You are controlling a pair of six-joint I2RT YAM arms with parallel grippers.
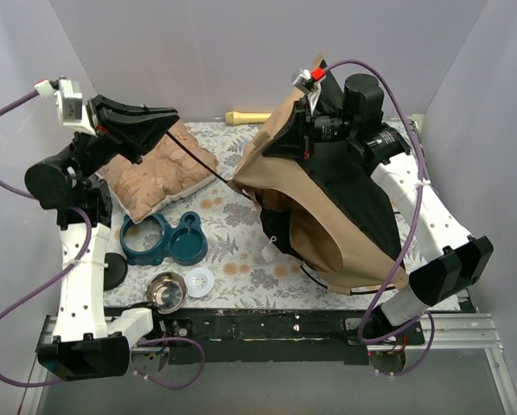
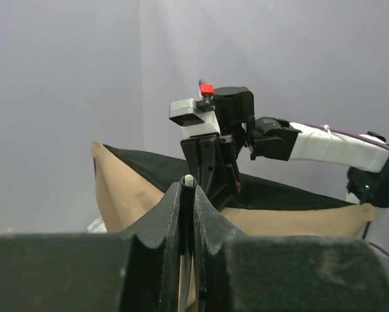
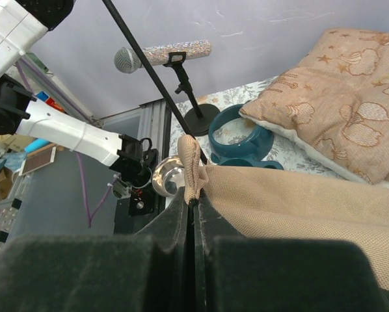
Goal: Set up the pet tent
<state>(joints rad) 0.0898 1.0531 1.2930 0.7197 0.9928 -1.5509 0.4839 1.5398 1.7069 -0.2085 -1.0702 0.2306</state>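
Plain grey walls (image 1: 241, 52) on three sides, and a surface (image 1: 232, 251) covered in a floral-print cloth. The pet tent (image 1: 345, 233) sits on the right half of the surface. It is a tan shell with a black panel, partly raised and slumped, its peak toward the back.

The right tool (image 3: 193, 201) is up at that peak, jaws closed narrow on a folded edge of the tan fabric, which sticks up between the fingers. The left tool (image 2: 189, 195) is raised over the back left, jaws pressed together on the end of a thin black pole (image 1: 198, 156). A small pale tip shows between the fingers (image 2: 168, 214). From that tool the pole runs down and right to the tent's left edge, passing over the cushion (image 1: 155, 177).

The cushion is beige-pink and patterned, lying back left, apart from the tent. A teal double bowl (image 1: 163, 239) sits just in front of the cushion. A steel bowl (image 1: 166, 292) is near the front edge, with a white lid (image 1: 200, 282) just beside it on the right. A glittery microphone (image 3: 162, 55) on a black stand shows in the right wrist view, its round base beside the teal bowl. A yellowish cylinder (image 1: 247, 117) lies against the back wall, between cushion and tent; cannot tell what it is.
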